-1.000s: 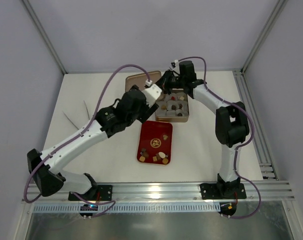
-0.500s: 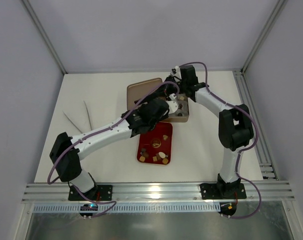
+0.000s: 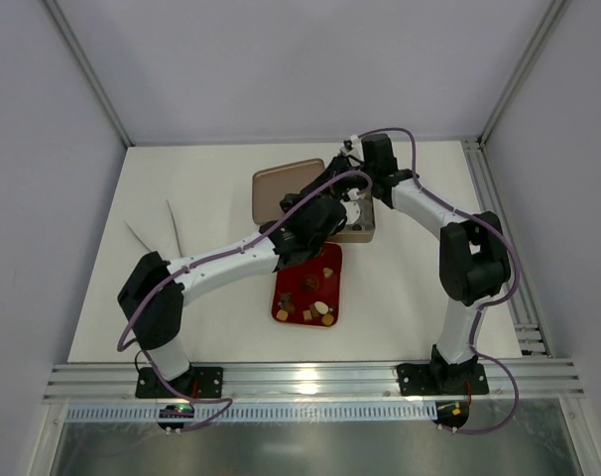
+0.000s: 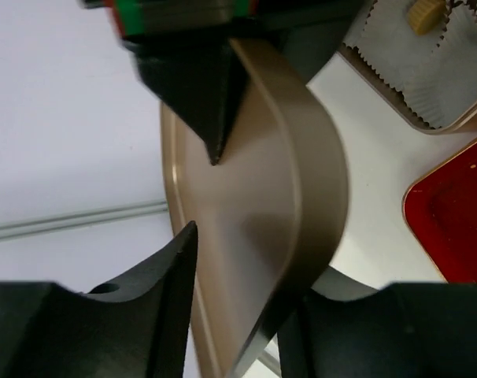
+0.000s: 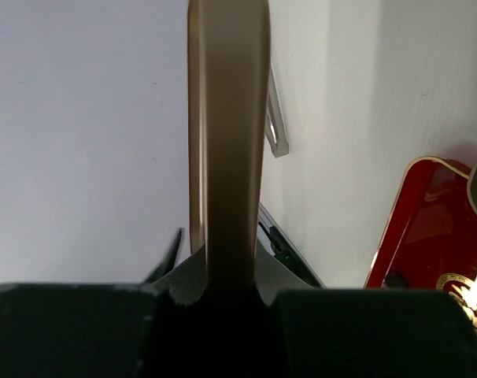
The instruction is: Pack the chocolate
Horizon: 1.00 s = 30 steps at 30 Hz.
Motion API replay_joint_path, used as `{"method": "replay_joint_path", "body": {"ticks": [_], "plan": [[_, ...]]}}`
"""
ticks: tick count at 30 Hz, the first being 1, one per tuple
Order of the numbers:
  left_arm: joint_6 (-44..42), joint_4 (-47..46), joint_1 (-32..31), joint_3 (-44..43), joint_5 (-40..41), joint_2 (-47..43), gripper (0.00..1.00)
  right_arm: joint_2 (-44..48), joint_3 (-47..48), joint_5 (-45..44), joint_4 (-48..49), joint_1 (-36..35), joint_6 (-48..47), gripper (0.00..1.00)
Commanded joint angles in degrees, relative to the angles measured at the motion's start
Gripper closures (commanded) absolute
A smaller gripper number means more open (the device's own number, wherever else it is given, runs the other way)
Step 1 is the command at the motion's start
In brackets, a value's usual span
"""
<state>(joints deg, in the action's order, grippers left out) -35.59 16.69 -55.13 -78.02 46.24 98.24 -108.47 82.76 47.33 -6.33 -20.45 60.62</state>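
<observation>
Nearest the arm bases, the red tray [image 3: 330, 293] lies flat on the counter [image 3: 410, 288] with several pieces of the chocolate [image 3: 322, 308] loose on it. By that showing the packing looks unfinished. Just beyond the tray sits the open box [image 3: 365, 230], largely hidden under both arms in the overhead view. The left wrist view alone shows its white paper cups [image 4: 396, 55], one of them holding a tan piece [image 4: 426, 14]. Over the box's far-left side the bronze lid [image 4: 254, 220] is held tilted. The right gripper [image 5: 227, 287] has its jaws shut on it, and only its own camera shows that, with the lid rising edge-on out of the pinch. The left gripper [image 4: 203, 191] has its jaws roughly half open, the tips apart on either side of the lid's rim. Whether either tip touches the metal cannot be told. The overhead view shows neither pair of jaws clearly, but it alone shows how the tray, box and lid lie. The likely risk is the lid itself. If the left jaws close askew on the rim, they could lever the lid out of the narrow right-hand pinch. It could then drop onto the cups or the tray and scatter pieces.
</observation>
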Motion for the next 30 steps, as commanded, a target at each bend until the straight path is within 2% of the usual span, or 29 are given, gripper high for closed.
{"method": "replay_joint_path", "body": {"ticks": [1, 3, 4, 6, 7, 9, 10, 13, 14, 21, 25, 27, 28, 29, 30], "plan": [[-4.30, -8.33, -0.15, 0.41, 3.24, 0.11, 0.63, 4.05, -0.67, 2.85, 4.57, 0.32, 1.25, 0.96], [-4.92, -9.04, -0.06, 0.50, 3.16, 0.29, 0.74, 4.23, -0.93, 3.03, 4.74, 0.50, 1.17, 0.96], [-5.18, -9.39, -0.06, 0.50, 3.07, 0.38, 0.86, 4.31, -0.94, 3.20, 4.83, 0.50, 1.17, 0.96], [-5.36, -9.57, -0.06, 0.32, 2.72, 0.38, 0.99, 4.49, -1.11, 3.38, 5.27, 0.58, 1.17, 0.90], [-5.36, -9.66, -0.06, 0.24, 2.54, 0.29, 1.00, 4.66, -1.02, 3.47, 5.27, 0.67, 0.99, 0.74], [-5.36, -9.57, -0.06, 0.06, 1.58, -0.41, 1.00, 5.02, -1.11, 3.38, 5.27, 0.93, 0.20, 0.55], [-5.28, -9.48, -0.06, -0.20, 1.14, -0.67, 1.00, 5.19, -1.11, 3.29, 5.36, 1.02, -0.15, 0.39], [-3.88, -7.73, -0.15, -1.86, -1.05, -1.90, 1.00, 6.42, -2.07, 2.94, 8.24, 2.77, 0.11, 0.21], [-1.95, -6.59, -0.15, -2.48, -1.93, -2.34, 1.00, 7.12, -2.69, 2.51, 9.91, 3.48, 0.55, 0.01], [6.39, 4.92, -0.06, -9.69, -11.86, -3.58, 1.00, 14.41, -8.04, -3.11, 18.71, 12.00, 2.13, 0.00], [13.07, 11.69, 0.99, -15.40, -20.73, -3.05, 1.00, 19.60, -12.00, -8.82, 18.29, 17.62, 1.17, 0.00], [16.59, 14.76, 1.95, -19.51, -27.14, -2.61, 1.00, 22.50, -14.37, -12.15, 16.62, 21.40, -0.85, 0.00], [20.96, 15.91, 2.48, -21.19, -29.95, -2.18, 1.00, 23.38, -14.99, -13.57, 15.65, 22.28, -1.81, 0.00], [23.35, 17.05, 4.14, -22.78, -37.29, -1.39, 1.00, 24.61, -15.26, -14.89, 12.51, 23.42, -5.21, 0.00], [25.90, 18.11, 5.20, -25.66, -41.28, -1.03, 1.00, 25.14, -15.17, -18.03, 10.30, 23.61, -7.25, 0.00]]}}
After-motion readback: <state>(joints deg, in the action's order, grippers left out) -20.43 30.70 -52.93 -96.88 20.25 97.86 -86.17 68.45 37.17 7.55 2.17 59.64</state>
